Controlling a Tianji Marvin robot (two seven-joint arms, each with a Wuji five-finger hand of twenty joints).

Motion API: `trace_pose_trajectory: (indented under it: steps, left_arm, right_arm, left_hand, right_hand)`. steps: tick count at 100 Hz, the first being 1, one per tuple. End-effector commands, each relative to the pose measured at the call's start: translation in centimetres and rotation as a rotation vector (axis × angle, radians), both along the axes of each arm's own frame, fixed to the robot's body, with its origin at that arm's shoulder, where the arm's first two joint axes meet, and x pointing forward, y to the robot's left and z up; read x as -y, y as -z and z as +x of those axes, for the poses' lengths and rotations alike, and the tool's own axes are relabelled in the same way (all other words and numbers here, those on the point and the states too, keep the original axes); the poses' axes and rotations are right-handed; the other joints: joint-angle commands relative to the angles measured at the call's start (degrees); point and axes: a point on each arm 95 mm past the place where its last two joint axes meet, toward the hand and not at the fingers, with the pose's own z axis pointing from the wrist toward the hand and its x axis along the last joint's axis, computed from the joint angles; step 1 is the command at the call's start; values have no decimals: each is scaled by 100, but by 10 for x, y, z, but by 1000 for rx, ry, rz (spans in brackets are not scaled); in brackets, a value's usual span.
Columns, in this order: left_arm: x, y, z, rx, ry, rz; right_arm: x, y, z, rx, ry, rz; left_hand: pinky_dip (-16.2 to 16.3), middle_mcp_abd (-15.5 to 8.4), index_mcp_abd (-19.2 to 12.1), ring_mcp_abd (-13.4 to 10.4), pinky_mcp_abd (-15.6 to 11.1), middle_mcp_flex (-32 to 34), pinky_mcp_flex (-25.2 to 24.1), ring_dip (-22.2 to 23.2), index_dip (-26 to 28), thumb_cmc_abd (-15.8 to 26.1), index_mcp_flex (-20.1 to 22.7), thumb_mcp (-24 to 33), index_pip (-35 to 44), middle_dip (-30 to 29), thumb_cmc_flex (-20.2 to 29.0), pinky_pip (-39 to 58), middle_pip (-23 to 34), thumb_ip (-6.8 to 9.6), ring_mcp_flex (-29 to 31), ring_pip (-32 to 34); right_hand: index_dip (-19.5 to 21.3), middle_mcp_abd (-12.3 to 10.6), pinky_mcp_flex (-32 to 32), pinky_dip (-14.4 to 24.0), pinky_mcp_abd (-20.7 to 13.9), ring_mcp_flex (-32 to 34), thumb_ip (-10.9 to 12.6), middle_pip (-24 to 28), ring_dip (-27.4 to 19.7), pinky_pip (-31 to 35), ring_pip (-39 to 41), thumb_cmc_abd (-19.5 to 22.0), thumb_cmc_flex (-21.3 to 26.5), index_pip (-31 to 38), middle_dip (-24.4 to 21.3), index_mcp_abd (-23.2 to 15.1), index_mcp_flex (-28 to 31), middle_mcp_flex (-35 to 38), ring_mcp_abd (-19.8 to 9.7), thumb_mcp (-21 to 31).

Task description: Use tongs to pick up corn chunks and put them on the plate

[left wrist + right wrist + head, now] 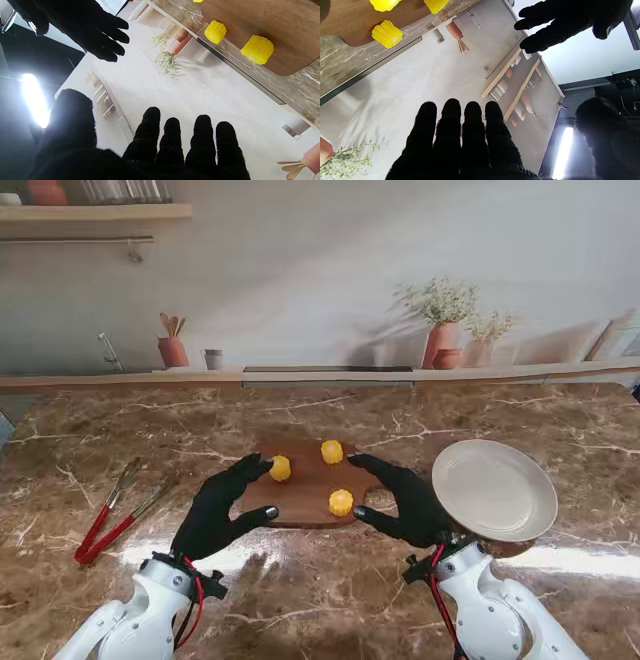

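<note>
Three yellow corn chunks lie on a wooden cutting board (305,485): one at the left (281,469), one at the back (332,452), one at the front (341,502). Red-handled tongs (112,516) rest on the marble counter, to the left of my left hand. An empty cream plate (495,490) sits to the right of the board. My black-gloved left hand (222,508) hovers open at the board's left edge, holding nothing. My right hand (405,500) hovers open at the board's right edge, beside the plate. Corn chunks (257,49) (387,33) also show in both wrist views.
A wall backdrop runs along the counter's far edge, with a pot of utensils (173,345), a small cup (213,359) and plant pots (443,338). A shelf (95,213) hangs at upper left. Bare marble lies nearer to me than the board.
</note>
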Motion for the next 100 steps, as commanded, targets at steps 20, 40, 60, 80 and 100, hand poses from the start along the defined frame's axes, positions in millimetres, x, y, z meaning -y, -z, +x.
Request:
trace_pose_trajectory:
  steps: [20,40,60,80,100]
  left_arm:
    - [-3,0,-3,-7,-9,26]
    - [-27,-10,5,-27,-77,146]
    - [-72,-26,20,-59,-233,354]
    - [-108,-39,35,-144,-362,587]
    - [-129,-34,56,-308,-349,735]
  right_arm:
    - [0,5,-4,-17,3,-17]
    - [0,6,-5,-28,12,-25]
    - [0,6,-4,-27,11,-43]
    - [0,5,-2,-38,-2,-56]
    - [-2,7,-2,-46,-12,-53]
  left_hand:
    - [-25,-96,50,-374,-281,-159,-38,-102,-67,191,-87,-113,-83,-53,-207,95,-37,242,-288,-199]
    - [-21,-11,103,-365,-355,-122,-14,-69,-72,-240,-34,-33,-63,-8,357,89,46,243,-229,-152]
    - [219,150,222,-130,-306,161,181,181,-210,-1588,192,1508,152,195,521,890,377,82,218,141]
    - [485,394,346,162,-110,419,545,531,-128,-2445,355,3042,433,352,226,1440,618,-164,610,541]
    - [539,595,522,373,46,541,736,687,-36,-2532,401,3180,598,498,160,1637,817,-248,750,759]
  right_hand:
    - [-51,-36,-51,16,-239,-246,259,-9,-87,-145,-65,-40,-46,-45,-96,-65,-123,-116,-180,-105]
    - [-39,-35,-12,51,-227,-199,245,19,-79,-133,-48,-79,83,-4,-76,-82,-79,-60,-184,-131]
    - [-30,-54,11,84,-228,-159,223,39,-65,-115,-30,-112,191,26,-47,-101,-60,-24,-182,-169]
    - [-21,-67,29,113,-215,-139,207,52,-52,-96,-21,-134,269,51,-22,-118,-38,12,-191,-199]
    - [-14,-70,39,139,-188,-119,198,63,-41,-78,-17,-144,319,73,8,-126,-13,49,-185,-217]
